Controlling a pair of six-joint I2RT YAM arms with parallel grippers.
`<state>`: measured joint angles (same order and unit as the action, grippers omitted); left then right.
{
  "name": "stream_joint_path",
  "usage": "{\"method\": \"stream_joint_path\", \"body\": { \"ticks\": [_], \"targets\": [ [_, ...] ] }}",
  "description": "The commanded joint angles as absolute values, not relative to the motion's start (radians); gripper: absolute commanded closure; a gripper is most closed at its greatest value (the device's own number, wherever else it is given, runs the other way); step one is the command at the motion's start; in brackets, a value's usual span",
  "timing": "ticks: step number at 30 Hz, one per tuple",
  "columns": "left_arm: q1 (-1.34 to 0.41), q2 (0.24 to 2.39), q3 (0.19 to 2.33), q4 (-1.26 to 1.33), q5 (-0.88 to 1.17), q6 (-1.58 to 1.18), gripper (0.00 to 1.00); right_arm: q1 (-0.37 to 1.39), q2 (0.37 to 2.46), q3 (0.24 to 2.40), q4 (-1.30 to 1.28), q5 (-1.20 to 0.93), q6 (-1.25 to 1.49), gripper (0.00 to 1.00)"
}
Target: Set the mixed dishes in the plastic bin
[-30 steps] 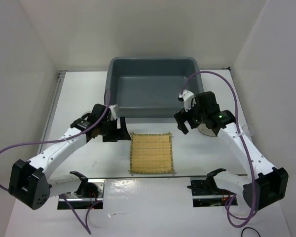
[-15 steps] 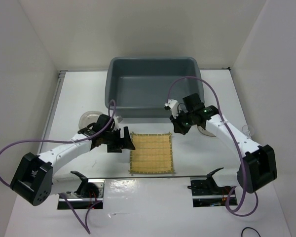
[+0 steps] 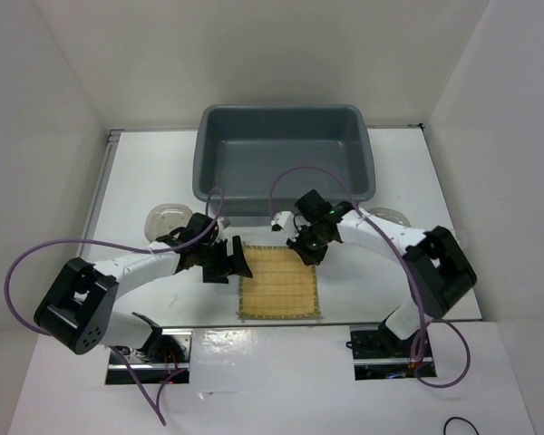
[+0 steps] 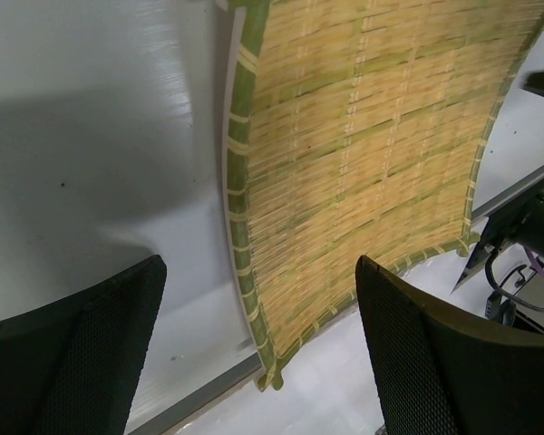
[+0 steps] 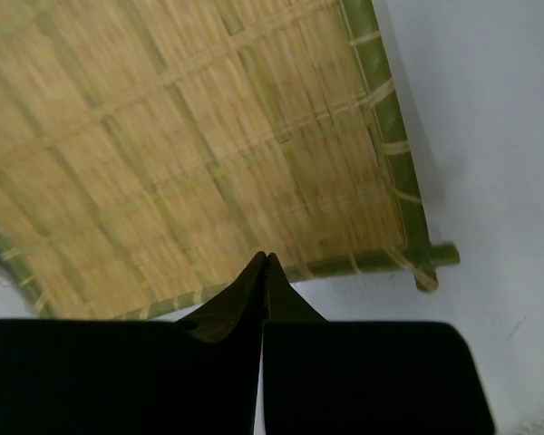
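The yellow-tan woven mat [image 3: 279, 283] lies flat on the white table in front of the dark grey plastic bin [image 3: 219, 154], which shows nothing inside. My left gripper [image 3: 237, 264] is open at the mat's left edge. In the left wrist view its black fingers [image 4: 77, 349] straddle that green-bound edge of the mat [image 4: 363, 154] near a corner. My right gripper [image 3: 306, 255] is shut, with nothing between its jaws. Its tips [image 5: 265, 260] sit over the far border of the mat [image 5: 163, 136] near the right corner. Two round glassy dishes rest on the table, one on the left [image 3: 168, 217] and one on the right [image 3: 388, 216].
White walls close in the table on three sides. A metal strip [image 3: 254, 337] runs along the near edge by the arm bases. Purple cables loop from both arms, the right one arching over the bin's front rim [image 3: 281, 207].
Both arms have swung inward to the mat. The right gripper went from open to shut and its arm still partly covers the right-hand dish. The left gripper slid right to the mat's left edge.
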<state>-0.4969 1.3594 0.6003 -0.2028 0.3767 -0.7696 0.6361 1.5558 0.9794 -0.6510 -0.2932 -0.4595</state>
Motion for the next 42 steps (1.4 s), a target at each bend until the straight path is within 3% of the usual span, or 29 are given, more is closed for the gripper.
{"method": "stream_joint_path", "body": {
  "ticks": [1, 14, 30, 31, 34, 35, 42],
  "targets": [
    [-0.509, 1.361, 0.592, -0.153, 0.390, -0.787, 0.09, 0.653, 1.640, 0.980, -0.581, -0.212, -0.465, 1.00],
    [-0.509, 1.394, 0.583, -0.040, 0.465, -0.805, 0.10, 0.672, 1.733, 0.943, -0.538, -0.187, -0.456, 1.00],
    [-0.564, 1.525, 0.499, 0.419, 0.638, -0.906, 0.35, 0.672, 1.726, 0.925, -0.511, -0.227, -0.476, 1.00],
    [-0.578, 1.525, 0.499, 0.429, 0.647, -0.907, 0.38, 0.672, 1.726, 0.916, -0.511, -0.227, -0.476, 1.00],
    [-0.589, 1.500, 0.518, 0.417, 0.647, -0.907, 0.71, 0.672, 1.707, 0.907, -0.511, -0.227, -0.476, 1.00],
    [-0.598, 1.480, 0.518, 0.391, 0.647, -0.907, 0.98, 0.672, 1.692, 0.907, -0.511, -0.227, -0.476, 1.00],
    [-0.598, 1.341, 0.624, 0.036, 0.604, -0.810, 1.00, 0.672, 1.453, 0.905, -0.593, -0.131, -0.485, 1.00]
  ]
}}
